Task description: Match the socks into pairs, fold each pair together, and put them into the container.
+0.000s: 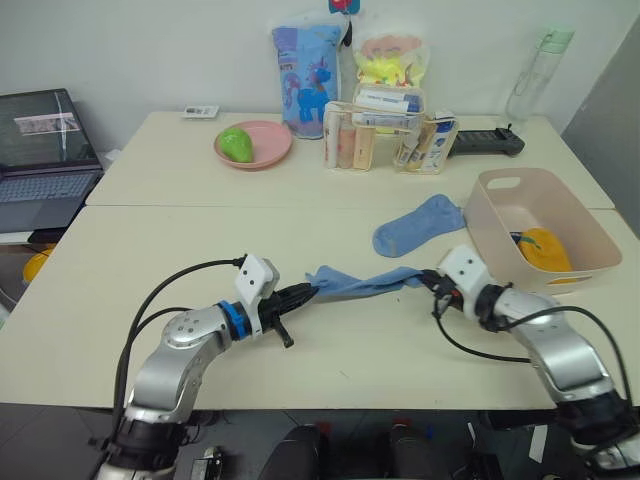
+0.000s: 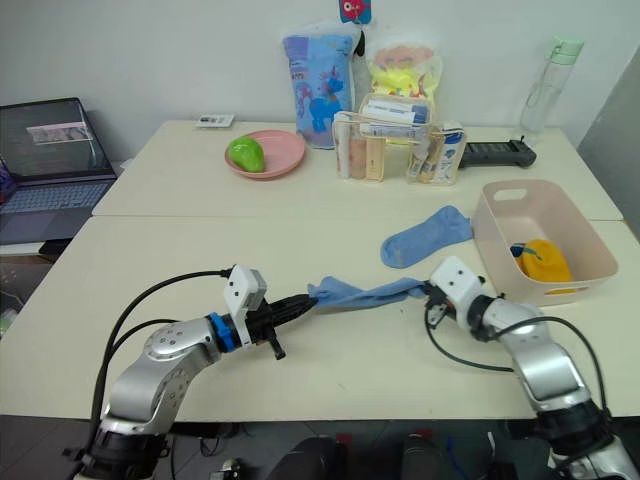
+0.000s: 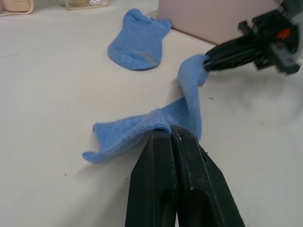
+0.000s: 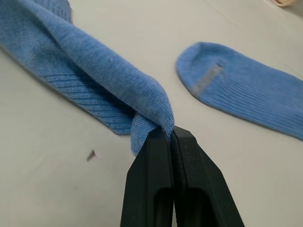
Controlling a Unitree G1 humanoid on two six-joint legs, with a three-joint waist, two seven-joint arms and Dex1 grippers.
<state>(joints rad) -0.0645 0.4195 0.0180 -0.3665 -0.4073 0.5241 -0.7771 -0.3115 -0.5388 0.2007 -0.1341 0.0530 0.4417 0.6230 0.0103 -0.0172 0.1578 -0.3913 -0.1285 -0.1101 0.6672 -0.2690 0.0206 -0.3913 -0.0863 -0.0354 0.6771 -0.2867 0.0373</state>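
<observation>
A light blue sock [image 1: 362, 283] is stretched out just above the table between my two grippers. My left gripper [image 1: 314, 291] is shut on its left end, my right gripper [image 1: 420, 277] is shut on its right end. A second light blue sock [image 1: 417, 224] lies flat behind it, beside the container [image 1: 585, 231], a pale pink tub at the right. Inside the tub lies a mustard yellow bundle [image 1: 544, 249] with a bit of dark navy next to it. In the wrist views the stretched sock [image 3: 156, 125] and the flat sock [image 4: 246, 90] show close up.
A round pink plate [image 1: 265, 152] with a green fruit [image 1: 236, 143], a clear organiser of bottles [image 1: 385, 130], snack bags [image 1: 308, 66], a water bottle [image 1: 535, 75] and a black remote [image 1: 487, 143] stand at the back. A laptop [image 1: 40, 150] sits far left.
</observation>
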